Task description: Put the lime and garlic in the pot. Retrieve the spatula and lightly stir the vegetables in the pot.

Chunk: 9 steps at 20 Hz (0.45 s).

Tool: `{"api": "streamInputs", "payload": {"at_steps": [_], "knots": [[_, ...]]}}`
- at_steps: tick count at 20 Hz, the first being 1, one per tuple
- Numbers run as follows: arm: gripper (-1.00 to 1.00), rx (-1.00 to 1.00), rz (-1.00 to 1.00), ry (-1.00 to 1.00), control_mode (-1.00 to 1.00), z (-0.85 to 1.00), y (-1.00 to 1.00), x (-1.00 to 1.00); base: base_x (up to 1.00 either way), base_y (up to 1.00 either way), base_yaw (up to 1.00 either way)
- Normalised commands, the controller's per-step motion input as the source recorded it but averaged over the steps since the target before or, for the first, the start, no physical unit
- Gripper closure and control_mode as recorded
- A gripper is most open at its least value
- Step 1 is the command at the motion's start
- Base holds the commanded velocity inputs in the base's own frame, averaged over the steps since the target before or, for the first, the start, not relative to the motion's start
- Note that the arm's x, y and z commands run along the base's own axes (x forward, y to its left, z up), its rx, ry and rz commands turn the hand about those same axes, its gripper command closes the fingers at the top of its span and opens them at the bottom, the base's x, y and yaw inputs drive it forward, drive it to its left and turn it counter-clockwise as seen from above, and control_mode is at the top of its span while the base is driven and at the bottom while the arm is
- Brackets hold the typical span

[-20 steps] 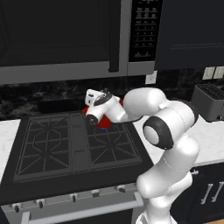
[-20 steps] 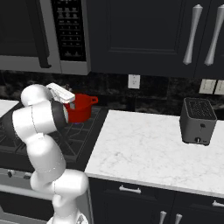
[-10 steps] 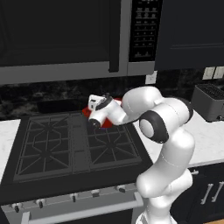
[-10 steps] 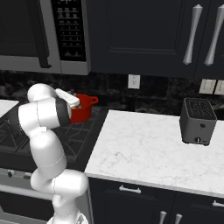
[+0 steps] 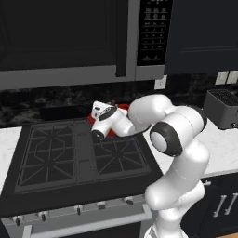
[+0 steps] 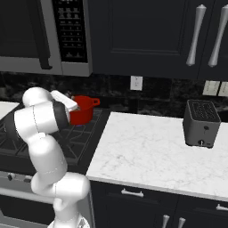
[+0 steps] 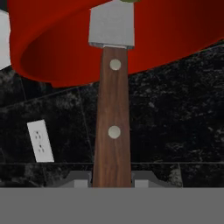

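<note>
The gripper (image 7: 112,181) is clamped on the spatula (image 7: 112,118) by its wooden handle, the grey blade reaching into the pot (image 7: 175,35). The red pot (image 6: 83,109) sits at the stove's (image 5: 56,158) far right corner.

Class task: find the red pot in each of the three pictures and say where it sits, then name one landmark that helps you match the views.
Left base view: the pot peeks out at centre, behind the robot's wrist, at the stove's back.
Right base view: left of centre, on the stove, beside the arm.
Hand view: it spans the top, beyond the spatula.
Shared landmark: the white wall outlet.
</note>
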Motion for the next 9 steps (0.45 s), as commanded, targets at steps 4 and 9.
{"api": "streamInputs", "payload": {"at_steps": [4, 9], "knots": [[1.00, 0.14, -0.03, 0.05, -1.00, 0.01, 0.10, -0.12, 0.00, 0.00, 0.00], [1.00, 0.03, -0.08, 0.13, -1.00, -0.64, 0.00, 0.00, 0.00, 0.00, 0.00]]}}
